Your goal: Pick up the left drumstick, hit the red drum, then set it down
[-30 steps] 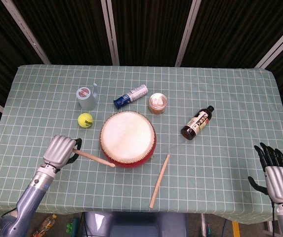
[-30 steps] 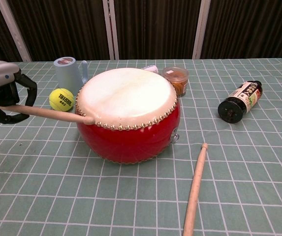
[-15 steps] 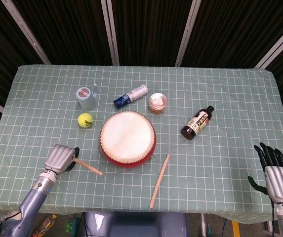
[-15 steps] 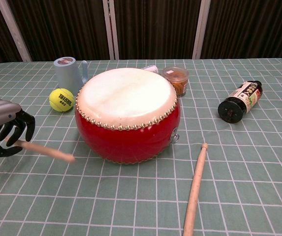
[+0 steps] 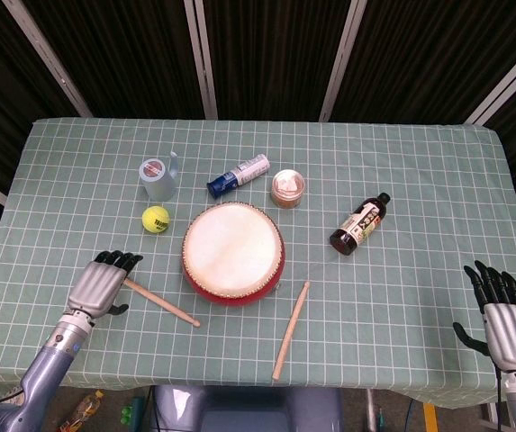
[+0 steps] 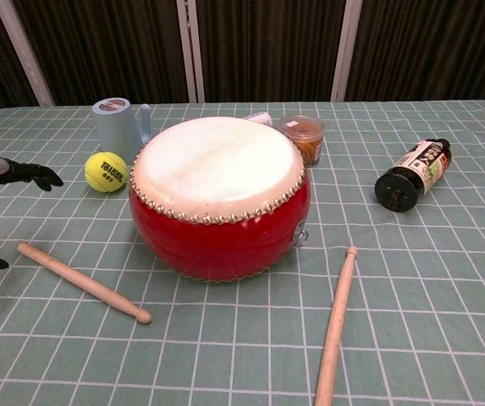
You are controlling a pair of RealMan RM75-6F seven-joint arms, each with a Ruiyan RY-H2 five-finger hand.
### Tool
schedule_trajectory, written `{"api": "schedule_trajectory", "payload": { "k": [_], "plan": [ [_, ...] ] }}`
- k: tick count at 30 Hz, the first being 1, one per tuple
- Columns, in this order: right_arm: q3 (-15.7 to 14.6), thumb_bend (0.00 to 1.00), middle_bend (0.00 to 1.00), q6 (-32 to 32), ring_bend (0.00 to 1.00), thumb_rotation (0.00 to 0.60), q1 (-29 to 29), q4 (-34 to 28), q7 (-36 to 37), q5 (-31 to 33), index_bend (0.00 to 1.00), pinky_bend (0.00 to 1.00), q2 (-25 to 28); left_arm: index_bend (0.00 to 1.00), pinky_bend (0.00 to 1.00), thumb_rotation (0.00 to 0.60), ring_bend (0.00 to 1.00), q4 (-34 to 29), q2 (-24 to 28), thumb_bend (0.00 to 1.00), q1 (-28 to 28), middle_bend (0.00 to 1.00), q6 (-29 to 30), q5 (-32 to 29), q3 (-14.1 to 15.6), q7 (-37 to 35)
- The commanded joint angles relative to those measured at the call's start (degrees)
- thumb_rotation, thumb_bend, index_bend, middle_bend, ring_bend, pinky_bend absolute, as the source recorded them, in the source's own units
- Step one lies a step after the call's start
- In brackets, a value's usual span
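At lower left, the left hand (image 5: 98, 288) hovers open and empty over the left drumstick (image 5: 160, 301), which lies flat beside the red drum (image 5: 233, 253). It should lift straight away without nudging it. At lower right, the right hand (image 5: 506, 325) rests open, empty.

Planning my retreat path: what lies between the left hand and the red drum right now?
The left drumstick, lying flat on the cloth, released, with the left hand open beside its butt end. Its tip stops short of the red drum. Both views show it.
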Motion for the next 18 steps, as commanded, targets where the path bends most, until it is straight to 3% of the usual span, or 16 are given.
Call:
{"api": "schedule_trajectory", "payload": {
  "k": [1,5,9,18],
  "plan": [
    [-0.01,0.3,0.0,-0.1,0.0,0.6,0.07,0.09,-0.03,-0.03,0.0,0.0,0.03,0.06,0.12,0.6,0.07,-1.94,3.02,0.01,2.34,0.08,3.53,3.81,0.49,-3.33],
    [0.01,0.3,0.0,0.15,0.0,0.6,0.13,0.3,-0.14,-0.44,0.0,0.0,-0.09,0.0,0.06,0.6,0.0,-2.23,5.91,0.0,6.39,0.01,9.23,9.25,1.86,-8.87],
    [0.08,0.3,0.0,0.73,0.0,0.6,0.07,0.89,-0.63,-0.87,0.0,0.0,-0.42,0.0,0.0,0.6,0.0,-0.64,7.74,0.0,10.67,0.0,14.95,14.23,3.77,-12.81],
    [0.72,0.3,0.0,2.29,0.0,0.6,-0.15,1.86,-1.41,-1.09,0.0,0.0,-0.91,0.0,0.0,0.6,0.0,6.8,7.65,0.0,17.64,0.0,24.82,20.61,5.4,-18.04]
  ]
}}
